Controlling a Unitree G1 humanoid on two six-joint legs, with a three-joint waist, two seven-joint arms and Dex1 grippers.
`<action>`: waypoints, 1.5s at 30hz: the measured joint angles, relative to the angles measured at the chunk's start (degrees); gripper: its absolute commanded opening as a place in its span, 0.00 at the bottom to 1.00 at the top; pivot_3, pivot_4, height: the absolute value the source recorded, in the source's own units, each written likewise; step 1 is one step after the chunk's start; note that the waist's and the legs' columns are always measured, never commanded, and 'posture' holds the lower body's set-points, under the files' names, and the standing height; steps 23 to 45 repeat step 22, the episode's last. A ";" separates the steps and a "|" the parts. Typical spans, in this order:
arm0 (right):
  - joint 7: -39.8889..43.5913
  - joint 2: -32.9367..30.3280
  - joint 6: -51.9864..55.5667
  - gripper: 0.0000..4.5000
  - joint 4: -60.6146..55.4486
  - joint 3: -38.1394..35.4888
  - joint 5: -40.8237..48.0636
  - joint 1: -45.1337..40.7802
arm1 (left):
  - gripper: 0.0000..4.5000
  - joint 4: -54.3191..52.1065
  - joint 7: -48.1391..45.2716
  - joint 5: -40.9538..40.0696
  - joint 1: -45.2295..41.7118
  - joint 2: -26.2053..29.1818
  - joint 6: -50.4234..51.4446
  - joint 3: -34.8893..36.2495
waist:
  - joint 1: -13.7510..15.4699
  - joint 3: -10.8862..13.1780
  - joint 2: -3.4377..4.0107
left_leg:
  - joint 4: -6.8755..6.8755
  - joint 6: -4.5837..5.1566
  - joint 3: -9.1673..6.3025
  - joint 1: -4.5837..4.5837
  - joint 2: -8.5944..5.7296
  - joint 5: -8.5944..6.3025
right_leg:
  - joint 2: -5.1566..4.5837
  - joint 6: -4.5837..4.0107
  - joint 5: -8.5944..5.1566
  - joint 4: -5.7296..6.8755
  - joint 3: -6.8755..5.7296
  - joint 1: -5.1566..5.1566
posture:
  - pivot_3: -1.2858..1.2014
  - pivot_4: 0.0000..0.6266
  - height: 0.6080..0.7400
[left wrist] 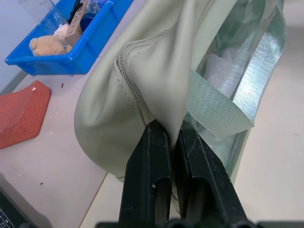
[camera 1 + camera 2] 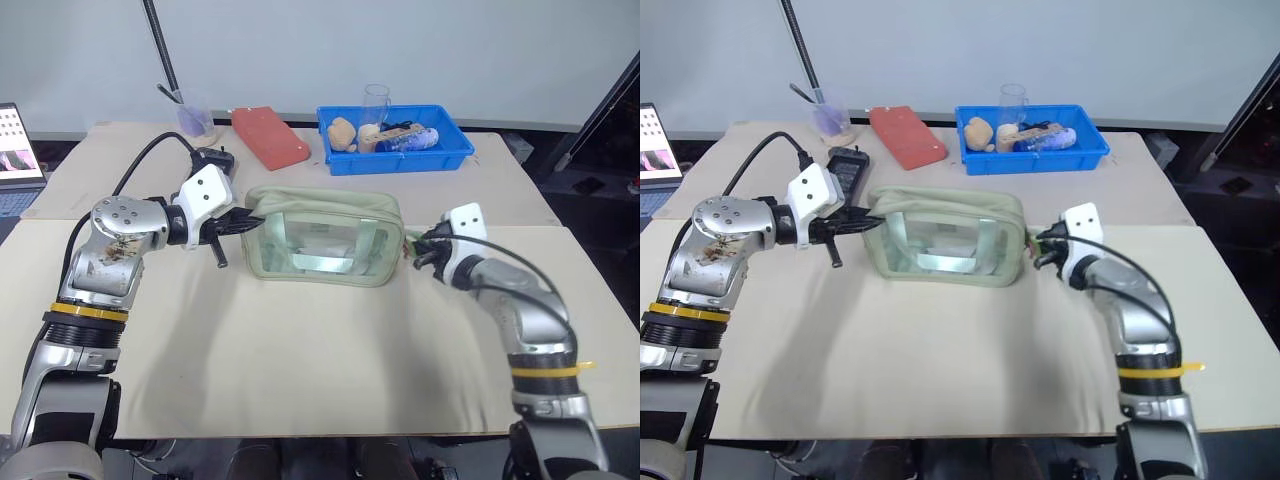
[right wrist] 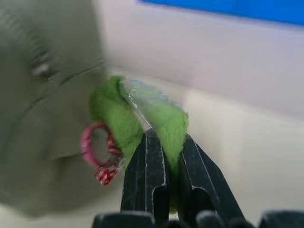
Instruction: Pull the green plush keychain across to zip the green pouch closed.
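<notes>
The green pouch is upright mid-table, its clear window facing me and its zipper along the far top. My left gripper is shut on the fabric at the pouch's left end, the fold pinched between the two black fingers. At the pouch's right end my right gripper is shut on the green plush keychain, a lime fuzzy ring under a bit of clear plastic. A pink ring hangs beside the green plush.
At the back stands a blue tray holding a beige plush toy and a clear glass. Left of it lie a red pad, a black device with keys and a small cup. A laptop sits far left.
</notes>
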 measured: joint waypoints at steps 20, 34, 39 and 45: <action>28.61 -23.09 12.47 0.99 -15.69 -7.23 26.66 -10.94 | 1.00 1.44 -8.67 -17.21 1.61 15.66 20.46 16.80 | 0.59 0.07 0.05 | -0.09 0.06 0.07 0.00 -0.03 -0.07 | -0.15 -0.26 -0.26 -0.12 -0.04 -0.03 | 0.52 0.24 1.00; 27.42 -23.09 12.65 0.99 -16.09 -7.24 26.74 -10.89 | 1.00 1.45 -8.60 -17.07 1.61 15.66 19.26 16.71 | 0.83 0.07 0.05 | -0.09 0.06 0.08 0.00 -0.03 -0.07 | -0.15 -0.27 -0.25 -0.12 -0.04 -0.05 | 0.52 0.24 1.00; 27.42 -23.09 12.65 0.99 -16.09 -7.24 26.74 -10.89 | 1.00 1.45 -8.60 -17.07 1.61 15.66 19.26 16.71 | 0.83 0.07 0.05 | -0.09 0.06 0.08 0.00 -0.03 -0.07 | -0.15 -0.27 -0.25 -0.12 -0.04 -0.05 | 0.52 0.24 1.00; 27.42 -23.09 12.65 0.99 -16.09 -7.24 26.74 -10.89 | 1.00 1.45 -8.60 -17.07 1.61 15.66 19.26 16.71 | 0.83 0.07 0.05 | -0.09 0.06 0.08 0.00 -0.03 -0.07 | -0.15 -0.27 -0.25 -0.12 -0.04 -0.05 | 0.52 0.24 1.00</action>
